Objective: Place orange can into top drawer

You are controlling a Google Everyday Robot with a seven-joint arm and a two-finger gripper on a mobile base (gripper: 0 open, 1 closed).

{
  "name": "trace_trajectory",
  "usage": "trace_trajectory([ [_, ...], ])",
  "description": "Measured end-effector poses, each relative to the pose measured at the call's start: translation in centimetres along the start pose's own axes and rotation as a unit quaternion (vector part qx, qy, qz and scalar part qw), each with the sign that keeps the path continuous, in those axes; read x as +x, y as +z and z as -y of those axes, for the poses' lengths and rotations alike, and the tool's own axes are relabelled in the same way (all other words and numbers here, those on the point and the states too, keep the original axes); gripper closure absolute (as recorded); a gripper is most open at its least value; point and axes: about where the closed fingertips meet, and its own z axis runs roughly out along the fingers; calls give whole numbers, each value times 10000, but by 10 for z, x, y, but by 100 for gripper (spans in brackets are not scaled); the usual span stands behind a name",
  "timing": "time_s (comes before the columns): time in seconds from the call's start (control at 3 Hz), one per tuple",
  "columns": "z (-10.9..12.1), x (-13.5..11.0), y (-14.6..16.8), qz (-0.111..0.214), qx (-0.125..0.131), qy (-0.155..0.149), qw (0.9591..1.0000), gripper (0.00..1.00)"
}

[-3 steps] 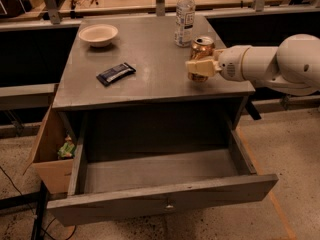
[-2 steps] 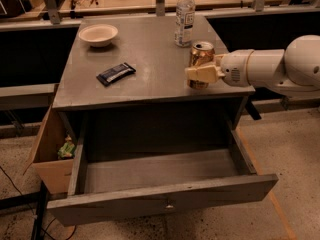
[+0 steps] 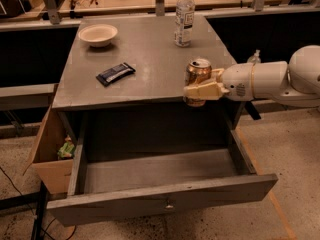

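The orange can (image 3: 197, 74) is upright, held in my gripper (image 3: 202, 86), which comes in from the right on a white arm. The fingers are shut on the can's sides. The can hangs at the front right edge of the grey table top (image 3: 145, 59), partly past the edge, above the back right of the open top drawer (image 3: 160, 171). The drawer is pulled far out; its flat front panel with a small metal knob (image 3: 169, 204) faces me, and its inside looks bare.
On the table top stand a clear water bottle (image 3: 184, 16), a pale bowl (image 3: 98, 34) and a dark snack bar (image 3: 115, 73). A brown cardboard box (image 3: 50, 151) with a green packet hangs at the table's left side. Wooden shelving runs behind.
My gripper has carried the can forward and slightly down, from beside the bottle to the table's front right edge over the drawer.
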Motion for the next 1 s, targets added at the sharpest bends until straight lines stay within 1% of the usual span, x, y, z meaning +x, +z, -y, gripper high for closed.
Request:
trace_trajectory([
  [0.33, 0, 0, 0, 1, 2, 3, 10000, 100],
  [0.67, -55, 13, 10, 255, -730, -187, 9968, 100],
  [1.0, -96, 33, 16, 379, -1304, -355, 9901, 100],
])
